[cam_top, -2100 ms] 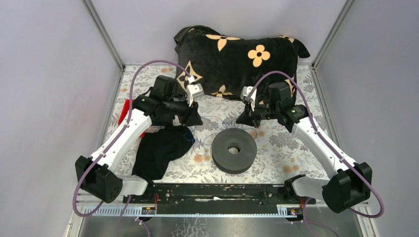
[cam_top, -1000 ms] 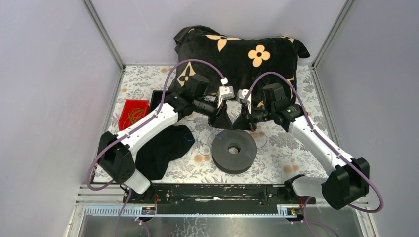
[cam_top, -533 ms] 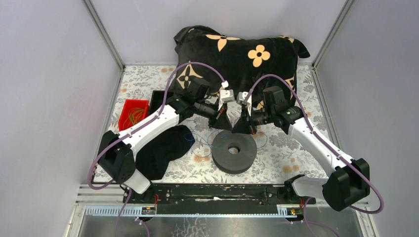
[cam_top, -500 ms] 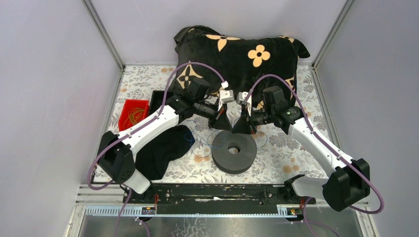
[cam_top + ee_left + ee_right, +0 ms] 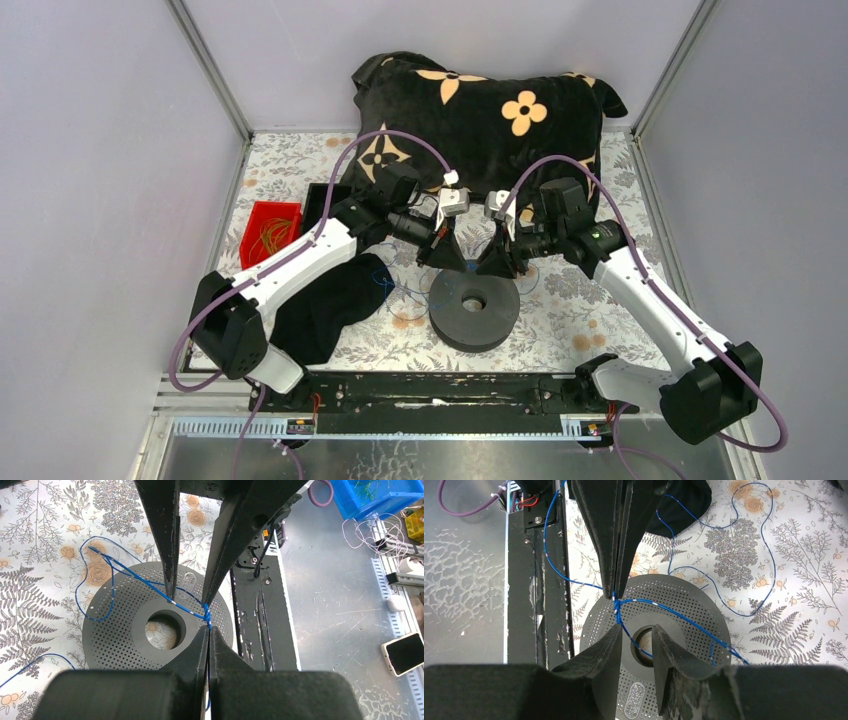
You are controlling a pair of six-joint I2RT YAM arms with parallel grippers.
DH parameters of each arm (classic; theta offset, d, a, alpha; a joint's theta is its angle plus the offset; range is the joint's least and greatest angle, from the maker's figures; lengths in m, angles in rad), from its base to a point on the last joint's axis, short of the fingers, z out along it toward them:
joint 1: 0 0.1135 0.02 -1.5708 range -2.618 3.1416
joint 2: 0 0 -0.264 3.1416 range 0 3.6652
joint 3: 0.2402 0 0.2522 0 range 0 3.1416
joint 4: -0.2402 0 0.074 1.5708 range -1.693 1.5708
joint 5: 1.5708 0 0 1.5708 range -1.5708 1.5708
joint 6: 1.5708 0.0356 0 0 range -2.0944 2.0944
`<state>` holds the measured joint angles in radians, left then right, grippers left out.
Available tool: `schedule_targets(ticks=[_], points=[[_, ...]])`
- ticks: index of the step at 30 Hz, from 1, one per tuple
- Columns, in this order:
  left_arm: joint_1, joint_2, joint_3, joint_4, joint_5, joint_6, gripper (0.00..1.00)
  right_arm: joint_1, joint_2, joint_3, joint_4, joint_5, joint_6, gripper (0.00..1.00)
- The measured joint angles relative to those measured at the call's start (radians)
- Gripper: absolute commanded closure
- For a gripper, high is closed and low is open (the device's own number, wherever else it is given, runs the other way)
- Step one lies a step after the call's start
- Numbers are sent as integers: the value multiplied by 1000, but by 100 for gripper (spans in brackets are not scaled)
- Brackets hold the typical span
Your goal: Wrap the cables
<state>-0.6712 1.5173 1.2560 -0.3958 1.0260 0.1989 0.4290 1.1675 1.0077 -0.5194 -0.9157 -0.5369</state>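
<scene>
1. The left gripper is clamped tight, its two fingers pressed together on a knot in the thin blue cables near the centre of the left wrist view.
2. The right gripper is parted a moderate way with nothing pinched between its fingers. One blue strand passes just beside the tip of its left-hand finger in the lower middle of the right wrist view.
3. The two grippers meet almost tip to tip over the far rim of the black perforated spool, which lies flat at the centre of the top view.
4. From the knot, the cables run across the spool's face and spill in loose loops onto the floral table. These loops lie at the left of the left wrist view and at the upper right of the right wrist view.
5. A black pillow with tan flowers fills the top centre of the overhead frame.
6. A red bin holding orange-yellow strands sits at the left, with a black cloth below it.
</scene>
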Motion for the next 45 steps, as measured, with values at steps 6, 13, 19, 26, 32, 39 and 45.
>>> schedule_targets(ticks=[6, 13, 19, 26, 32, 39, 45], points=[[0, 0, 0, 1, 14, -1, 100, 0, -1, 18, -13, -6, 1, 66], [5, 0, -2, 5, 14, -1, 100, -3, 16, 20, -14, -46, 27, 69], [5, 0, -8, 8, 13, -1, 100, -4, 20, 20, -13, -89, 53, 66], [5, 0, -18, 11, 10, -1, 100, -4, 32, 20, 3, -126, 90, 70], [5, 0, -30, 18, 0, -1, 100, -5, 33, 20, 35, -128, 127, 62], [5, -3, -43, 23, -16, -1, 100, -11, 35, 20, 39, -149, 134, 67], [5, -11, -47, 28, -30, -1, 100, -13, 62, 20, 45, -153, 161, 70]])
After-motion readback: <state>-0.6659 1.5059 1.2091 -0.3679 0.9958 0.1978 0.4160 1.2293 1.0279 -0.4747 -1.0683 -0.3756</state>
